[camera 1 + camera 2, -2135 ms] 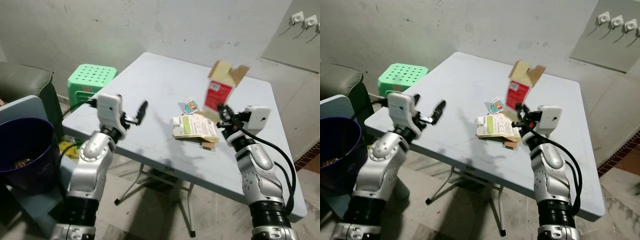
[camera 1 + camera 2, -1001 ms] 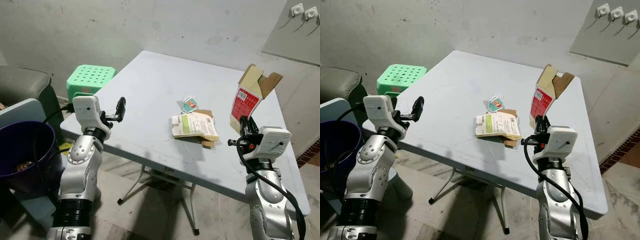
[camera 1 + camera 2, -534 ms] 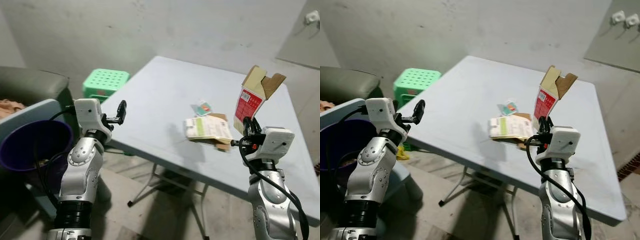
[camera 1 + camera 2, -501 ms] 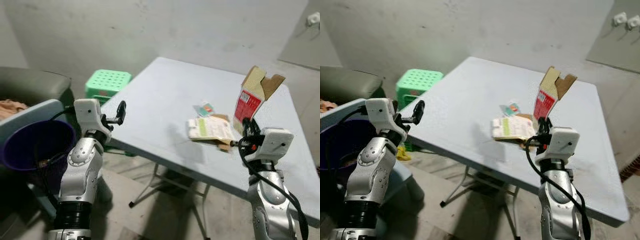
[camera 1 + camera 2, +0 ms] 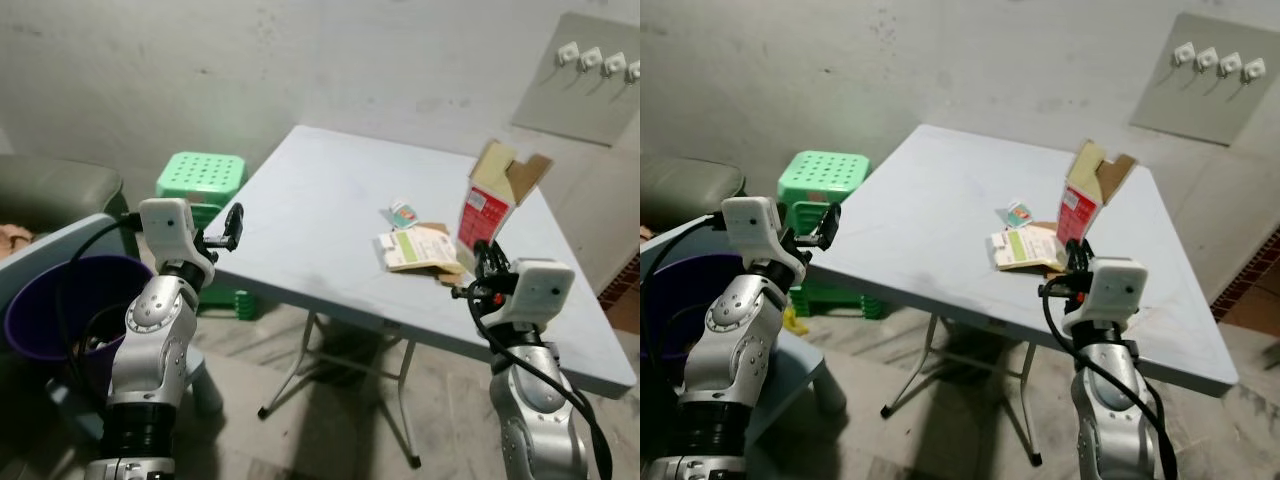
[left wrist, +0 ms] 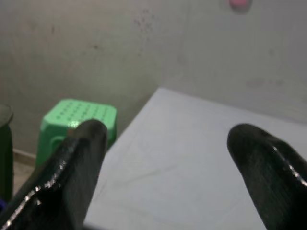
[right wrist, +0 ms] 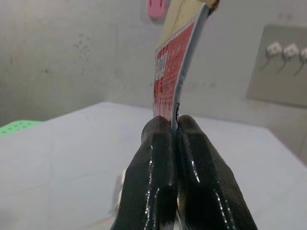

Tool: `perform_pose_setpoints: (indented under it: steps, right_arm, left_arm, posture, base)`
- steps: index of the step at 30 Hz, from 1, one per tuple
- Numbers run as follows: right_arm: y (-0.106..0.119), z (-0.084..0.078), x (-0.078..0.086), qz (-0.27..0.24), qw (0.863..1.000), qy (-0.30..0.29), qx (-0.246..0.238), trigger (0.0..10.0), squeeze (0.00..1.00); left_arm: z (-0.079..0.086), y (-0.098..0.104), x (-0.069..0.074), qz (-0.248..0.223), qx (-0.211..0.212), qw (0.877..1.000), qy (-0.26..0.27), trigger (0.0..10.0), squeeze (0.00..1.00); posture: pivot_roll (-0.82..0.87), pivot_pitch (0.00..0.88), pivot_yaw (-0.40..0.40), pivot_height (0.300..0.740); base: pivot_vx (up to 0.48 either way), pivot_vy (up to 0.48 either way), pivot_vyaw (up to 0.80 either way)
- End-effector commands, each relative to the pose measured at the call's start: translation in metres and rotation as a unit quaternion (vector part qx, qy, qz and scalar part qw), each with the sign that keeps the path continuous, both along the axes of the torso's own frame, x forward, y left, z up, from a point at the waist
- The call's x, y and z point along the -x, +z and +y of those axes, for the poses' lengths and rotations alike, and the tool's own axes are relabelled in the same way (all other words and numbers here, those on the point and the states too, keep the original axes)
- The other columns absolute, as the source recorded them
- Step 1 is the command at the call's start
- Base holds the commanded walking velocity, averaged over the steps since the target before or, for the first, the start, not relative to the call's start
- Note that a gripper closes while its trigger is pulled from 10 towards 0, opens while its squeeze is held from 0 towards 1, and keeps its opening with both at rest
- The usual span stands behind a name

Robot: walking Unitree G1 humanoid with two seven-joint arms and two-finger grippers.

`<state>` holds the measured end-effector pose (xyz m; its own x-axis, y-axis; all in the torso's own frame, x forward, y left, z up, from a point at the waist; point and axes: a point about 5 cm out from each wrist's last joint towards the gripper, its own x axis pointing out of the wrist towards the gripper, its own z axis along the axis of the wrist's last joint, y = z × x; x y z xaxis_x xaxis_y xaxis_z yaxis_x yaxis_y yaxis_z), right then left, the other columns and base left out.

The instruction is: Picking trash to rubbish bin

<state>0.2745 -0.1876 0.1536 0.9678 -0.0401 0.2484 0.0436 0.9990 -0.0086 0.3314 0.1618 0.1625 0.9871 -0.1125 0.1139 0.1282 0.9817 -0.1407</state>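
My right gripper point(image 5: 485, 256) is shut on the bottom edge of a red and tan carton point(image 5: 488, 200), flaps open, held upright over the table's near edge. The right wrist view has both fingers point(image 7: 158, 143) pressed together on the red carton point(image 7: 169, 76). My left gripper point(image 5: 233, 223) hangs open and empty by the table's left corner, its fingers point(image 6: 81, 153) wide apart. A purple bin point(image 5: 45, 305) with some rubbish inside stands below my left arm. A flattened green and white carton point(image 5: 418, 249) and a small wrapper point(image 5: 402, 213) lie on the table point(image 5: 320, 210).
A green plastic stool point(image 5: 200, 174) stands by the table's left side, against the wall. A dark sofa point(image 5: 55, 185) and a grey-blue seat edge point(image 5: 60, 235) lie on the left beside the bin. Folding table legs point(image 5: 300, 370) stand on the concrete floor ahead.
The whole picture has shifted: the camera has backed off and the table looks smaller and farther. The right gripper still holds the carton upright; the left gripper stays open.
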Motion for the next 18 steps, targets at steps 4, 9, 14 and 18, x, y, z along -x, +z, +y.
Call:
perform_pose_setpoints:
  steps: [4, 9, 14, 18]
  right_arm:
    - [0.0010, 0.0025, -0.0005, 0.002, 1.000, 0.004, -0.004, 10.0, 0.00]
    - [0.0008, 0.0060, -0.0012, 0.009, 1.000, 0.017, 0.011, 10.0, 0.00]
    - [-0.0001, 0.0077, -0.0025, 0.013, 1.000, 0.025, 0.013, 10.0, 0.00]
    - [-0.0006, 0.0087, -0.0043, 0.015, 0.999, 0.027, 0.014, 10.0, 0.00]
  left_arm:
    - [0.0004, 0.0039, -0.0018, -0.003, -0.008, 1.000, 0.000, 10.0, 0.00]
    - [0.0017, 0.0037, -0.0019, 0.000, -0.016, 1.000, 0.007, 10.0, 0.00]
    - [-0.0002, 0.0031, -0.0012, 0.002, -0.017, 1.000, 0.006, 10.0, 0.00]
    - [-0.0005, 0.0024, -0.0013, 0.007, -0.019, 1.000, 0.008, 10.0, 0.00]
  posture:
    - [-0.04, 0.000, -0.077, 0.740]
    - [-0.03, 0.000, -0.080, 0.740]
    - [-0.02, 0.000, -0.085, 0.740]
    - [-0.01, 0.000, -0.088, 0.740]
  base:
    - [0.000, 0.435, 0.00]
    - [0.000, 0.174, 0.00]
    - [0.000, 0.000, 0.64]
    - [0.000, 0.000, 0.80]
